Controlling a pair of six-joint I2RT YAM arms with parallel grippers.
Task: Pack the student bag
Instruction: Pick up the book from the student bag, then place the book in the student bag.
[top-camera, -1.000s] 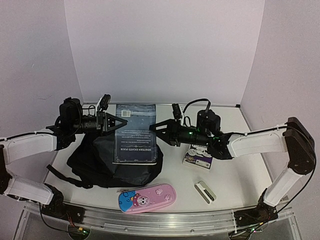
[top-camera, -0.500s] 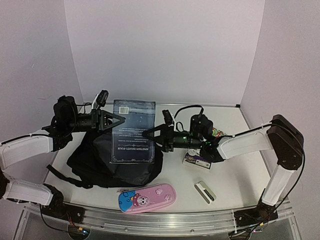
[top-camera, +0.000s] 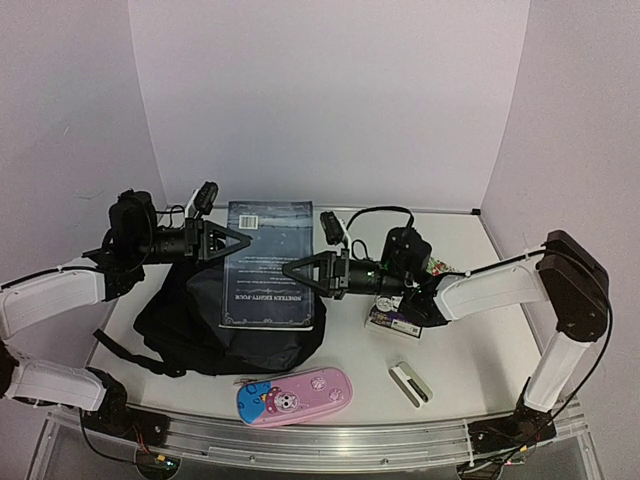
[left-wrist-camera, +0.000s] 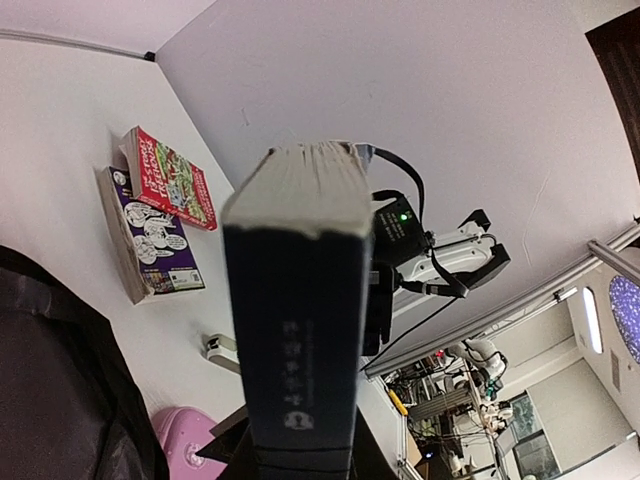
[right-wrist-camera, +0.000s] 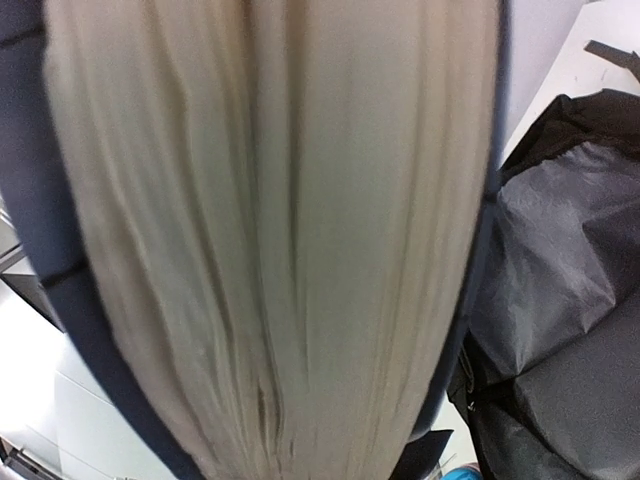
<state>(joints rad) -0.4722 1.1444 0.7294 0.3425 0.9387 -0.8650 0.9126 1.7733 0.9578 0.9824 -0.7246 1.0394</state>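
Note:
A dark blue book is held up over the student bag, a black backpack lying at the left with its grey lining showing. My left gripper is shut on the book's spine side. From the right, my right gripper has reached the book's page edge, which fills the right wrist view, and its jaws are shut on that edge.
A pink-and-blue pencil case lies at the near edge in front of the bag. A small white stapler-like item sits right of it. Two comic books lie under the right arm, and they show as red and purple.
My right gripper moved left to the book's right edge and shut on it. The left gripper rose slightly with the book, still holding it.

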